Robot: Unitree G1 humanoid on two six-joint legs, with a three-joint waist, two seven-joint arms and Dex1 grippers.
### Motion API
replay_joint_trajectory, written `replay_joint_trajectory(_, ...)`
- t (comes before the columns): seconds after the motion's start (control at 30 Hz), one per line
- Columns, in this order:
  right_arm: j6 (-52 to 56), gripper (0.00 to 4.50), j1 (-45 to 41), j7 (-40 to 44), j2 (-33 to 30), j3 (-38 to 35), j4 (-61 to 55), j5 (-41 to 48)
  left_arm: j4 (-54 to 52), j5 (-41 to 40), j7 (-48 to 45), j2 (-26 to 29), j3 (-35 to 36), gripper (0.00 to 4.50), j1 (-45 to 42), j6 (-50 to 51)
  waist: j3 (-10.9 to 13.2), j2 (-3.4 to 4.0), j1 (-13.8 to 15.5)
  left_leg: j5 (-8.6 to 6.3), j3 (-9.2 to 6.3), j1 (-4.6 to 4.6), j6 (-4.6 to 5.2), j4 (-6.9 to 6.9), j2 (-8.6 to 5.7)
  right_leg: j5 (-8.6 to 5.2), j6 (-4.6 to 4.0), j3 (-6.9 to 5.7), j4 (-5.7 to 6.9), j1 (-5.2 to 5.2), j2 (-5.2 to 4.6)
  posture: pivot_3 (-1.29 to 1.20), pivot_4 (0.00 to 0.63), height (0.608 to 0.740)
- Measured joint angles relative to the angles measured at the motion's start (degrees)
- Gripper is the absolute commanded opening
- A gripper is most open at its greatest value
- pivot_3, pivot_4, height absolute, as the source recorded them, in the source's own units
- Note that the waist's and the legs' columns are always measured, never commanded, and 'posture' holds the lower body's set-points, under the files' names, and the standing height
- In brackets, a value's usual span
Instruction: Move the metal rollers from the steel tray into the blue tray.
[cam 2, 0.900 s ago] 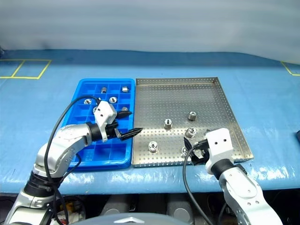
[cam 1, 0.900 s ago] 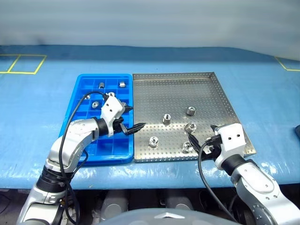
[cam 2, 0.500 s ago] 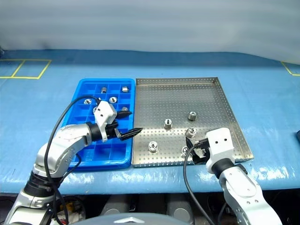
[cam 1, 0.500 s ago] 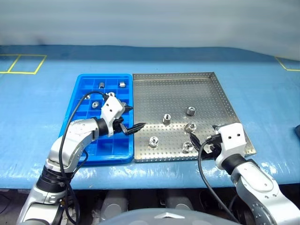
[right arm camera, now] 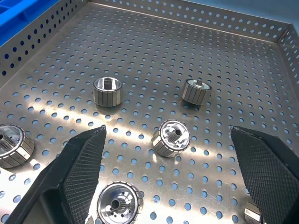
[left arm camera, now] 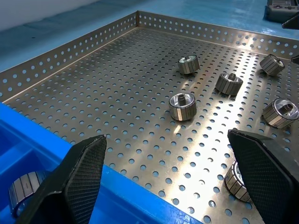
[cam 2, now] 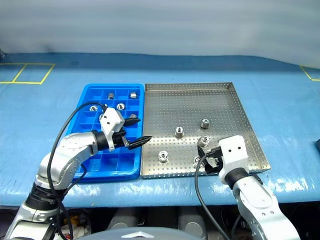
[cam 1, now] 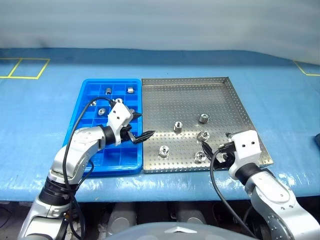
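Blue, slightly wrinkled sheeting covers the long surface (cam 1: 45, 125) in front of me, with yellow tape lines near its far corners.

Nearest to me, my right claw (cam 1: 214, 151) hangs over the near right corner of the large square steel tray (cam 1: 190, 97) of perforated silver-grey metal, its two black fingers spread wide with nothing between them. Just ahead of it lie the small shiny ring-like metal rollers (right arm camera: 171, 138) still in that tray: two at the near edge beside my fingers (cam 1: 200, 156), one a little farther (cam 1: 203, 135), one toward the tray's left (cam 1: 163, 151), and two more toward the middle (cam 1: 177, 126) and (cam 1: 203, 118). All six sit apart from each other on the holed base.

My left claw (cam 1: 141, 127) reaches over the right edge of the bright blue plastic tray (cam 1: 87, 150) with its grid of small square compartments, pointing toward the steel tray; its fingers are also spread and empty. The two trays lie side by side, edges touching or nearly so.

Farther off in the blue tray, rollers rest in separate compartments: one in the second column (cam 1: 101, 111), one partly hidden behind my wrist, and two in the far row (cam 1: 108, 90) and (cam 1: 130, 90). The far half of the steel tray is bare metal.
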Motion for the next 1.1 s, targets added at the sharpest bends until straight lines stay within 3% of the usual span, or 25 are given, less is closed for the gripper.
replay_joint_trajectory(0.53, 0.0, 4.47, -0.1, 0.0, 0.6, 0.5, 0.1, -0.7, 0.1, -0.7, 0.9, -0.7, 0.2, 4.50, -1.3, 0.8, 0.0, 0.00, 0.0, 0.00, -0.01, 0.00, 0.00, 0.01, 0.00, 0.00, 0.00, -0.01, 0.00, 0.01, 0.00, 0.00, 0.150, 0.740)
replay_joint_trajectory(0.77, -0.5, 4.47, -0.1, -0.1, 1.7, 0.7, 0.1, -1.3, 6.7, -0.9, 2.1, -5.7, -1.1, 4.50, -13.2, 5.3, 0.0, -0.02, 0.1, 0.00, -0.02, -0.03, 0.01, 0.11, -0.05, 0.05, 0.09, 0.01, -0.02, 0.04, 0.04, -0.02, 0.150, 0.740)
replay_joint_trajectory(0.93, -1.2, 4.47, 0.3, -0.3, 2.4, 1.2, 0.3, -2.0, 19.2, 2.2, 3.5, -14.1, -7.3, 4.50, -24.2, 7.9, 0.0, -0.04, 0.0, 0.00, -0.06, -0.09, 0.02, 0.15, -0.34, 0.09, 0.16, 0.02, -0.04, 0.03, 0.09, -0.05, 0.150, 0.740)
replay_joint_trajectory(1.1, -2.0, 4.47, 2.6, -0.9, 3.7, 1.1, 0.0, -2.8, 30.4, 6.9, 2.0, -17.9, -13.0, 4.50, -30.4, 4.7, 0.0, -0.02, -1.0, -0.01, -0.02, -0.06, 0.02, 0.03, -0.28, 0.12, 0.22, 0.10, 0.00, -0.05, 0.22, -0.11, 0.150, 0.740)
